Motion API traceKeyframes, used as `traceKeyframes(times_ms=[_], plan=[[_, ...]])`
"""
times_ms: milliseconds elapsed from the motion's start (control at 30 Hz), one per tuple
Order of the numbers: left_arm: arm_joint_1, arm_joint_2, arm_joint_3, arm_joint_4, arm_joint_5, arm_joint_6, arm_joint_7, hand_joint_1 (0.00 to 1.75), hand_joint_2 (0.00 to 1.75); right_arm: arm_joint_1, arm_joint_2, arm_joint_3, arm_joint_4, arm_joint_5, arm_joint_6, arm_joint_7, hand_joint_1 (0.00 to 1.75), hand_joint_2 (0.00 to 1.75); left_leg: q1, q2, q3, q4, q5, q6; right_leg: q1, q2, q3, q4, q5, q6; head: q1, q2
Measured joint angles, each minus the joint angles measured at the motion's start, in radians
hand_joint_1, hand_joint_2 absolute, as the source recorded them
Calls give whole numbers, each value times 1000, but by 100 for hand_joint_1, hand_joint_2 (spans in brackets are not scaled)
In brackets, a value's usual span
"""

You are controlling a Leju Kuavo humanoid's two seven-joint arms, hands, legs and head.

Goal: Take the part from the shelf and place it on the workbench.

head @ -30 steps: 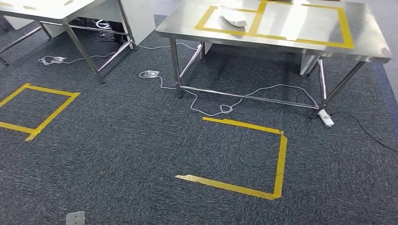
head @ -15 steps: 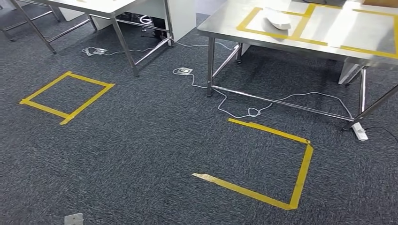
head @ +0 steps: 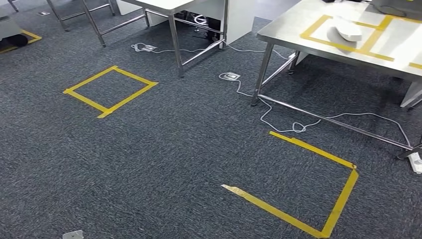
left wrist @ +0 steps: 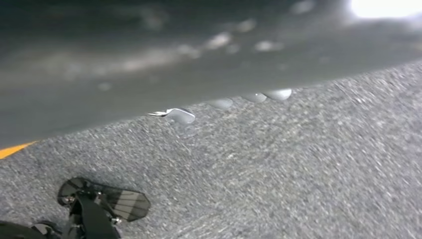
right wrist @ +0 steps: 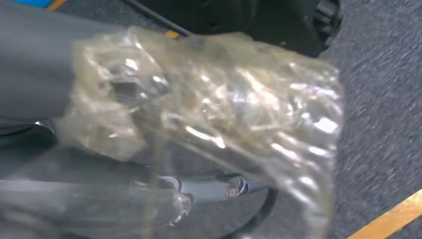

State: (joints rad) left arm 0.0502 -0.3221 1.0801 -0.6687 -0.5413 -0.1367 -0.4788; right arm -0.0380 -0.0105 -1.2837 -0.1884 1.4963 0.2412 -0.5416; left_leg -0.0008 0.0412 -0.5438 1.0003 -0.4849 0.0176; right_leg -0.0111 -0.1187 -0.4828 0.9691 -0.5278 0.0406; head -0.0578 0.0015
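The right hand (right wrist: 54, 89) grips a crinkled clear plastic bag holding the part (right wrist: 209, 114), its fingers hidden by the wrap. The left hand's fingers: cannot tell. At two o'clock stands the stainless steel workbench (head: 293, 30) with yellow tape squares, bearing a white flat object (head: 347, 28).

This looks like a lab or test workshop set up for robot trials. Dark grey carpet (head: 164, 149) covers the floor, marked with yellow tape squares (head: 110, 91) at left of centre and lower right, and a stainless steel workbench (head: 298, 30) at upper right carries the same taped outlines. A white table (head: 169, 5) on metal legs stands at the upper middle, with white cables (head: 278, 117) and floor sockets (head: 230, 76) trailing beneath.
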Motion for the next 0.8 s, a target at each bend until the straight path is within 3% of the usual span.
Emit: traceKeyframes(times_ms=[67,100,167,200,233,267,300,367,433,500,533,600,667,700,733,767,800], plan=[[3,-2,1,-2,0,0,0,0,0,-4,0,2,0,0,0,0,0,0,1,-18,-2,-4,6,14,-4,28,-7,27,-25,10,2,0],[2,-3,1,-3,0,0,0,0,0,-4,0,3,0,1,0,0,0,0,3,-27,-3,-5,10,20,-5,56,-29,73,-53,14,4,0],[1,-4,2,-4,0,0,0,0,0,0,-1,4,0,1,0,0,0,0,0,-48,-9,-5,13,26,-5,104,-99,216,-121,14,7,0],[1,-4,2,-4,0,0,0,0,0,3,-1,4,0,1,0,0,0,0,-2,-60,-10,-5,14,28,-5,113,-133,279,-140,13,7,0],[2,-4,3,-4,0,0,0,0,0,5,-1,5,0,1,0,0,0,0,-3,-72,-11,-4,14,29,-4,116,-151,308,-138,11,7,0],[2,-4,4,-4,0,0,0,0,0,6,-1,5,0,1,0,0,0,0,-5,-85,-10,-4,15,29,-4,118,-151,296,-116,7,7,0],[3,-5,4,-4,0,0,0,0,0,6,-1,5,0,1,0,0,0,0,-6,-97,-8,-4,15,29,-3,124,-131,244,-77,3,7,0],[2,-6,5,-4,2,0,0,0,0,5,-2,6,0,1,0,0,0,0,-8,-121,-7,-2,14,27,-4,162,-71,100,-5,-8,7,0],[1,-7,4,-5,4,0,1,0,0,4,-4,7,0,1,0,1,0,0,-8,-143,-13,1,16,19,-3,192,-35,22,15,-13,6,0],[3,-6,4,-6,6,1,2,0,0,3,-4,7,0,2,1,2,0,0,-5,-163,-21,1,21,6,-1,180,-28,12,13,-16,6,0],[5,-6,4,-6,6,2,2,0,0,2,-4,8,0,2,2,3,0,0,-4,-160,-25,5,18,0,-2,169,-24,8,16,-20,6,0],[5,-5,4,-9,8,3,2,0,0,1,-4,9,0,2,4,2,0,0,-5,-121,-49,58,-18,-10,-5,143,-20,-1,22,-30,1,0],[3,-5,3,-11,8,4,2,0,0,4,-4,12,0,2,6,2,0,0,-3,-70,-105,180,-85,-19,-5,115,-18,-3,21,-35,-3,0],[3,-4,3,-11,8,4,2,0,0,5,-4,13,0,2,6,2,0,0,1,-59,-133,241,-110,-24,-4,99,-17,-2,20,-36,-3,0],[3,-4,3,-11,8,4,2,0,0,6,-4,14,0,2,6,2,0,0,5,-53,-150,277,-118,-27,-4,84,-17,-2,18,-36,-3,0],[4,-4,3,-11,8,4,2,0,0,5,-4,14,0,2,6,2,0,0,8,-49,-149,278,-107,-30,-4,71,-17,-2,17,-35,-3,0],[4,-4,3,-11,8,4,2,0,0,4,-4,15,0,2,6,2,0,0,12,-43,-128,241,-79,-33,-5,58,-15,-2,15,-33,-3,0]])
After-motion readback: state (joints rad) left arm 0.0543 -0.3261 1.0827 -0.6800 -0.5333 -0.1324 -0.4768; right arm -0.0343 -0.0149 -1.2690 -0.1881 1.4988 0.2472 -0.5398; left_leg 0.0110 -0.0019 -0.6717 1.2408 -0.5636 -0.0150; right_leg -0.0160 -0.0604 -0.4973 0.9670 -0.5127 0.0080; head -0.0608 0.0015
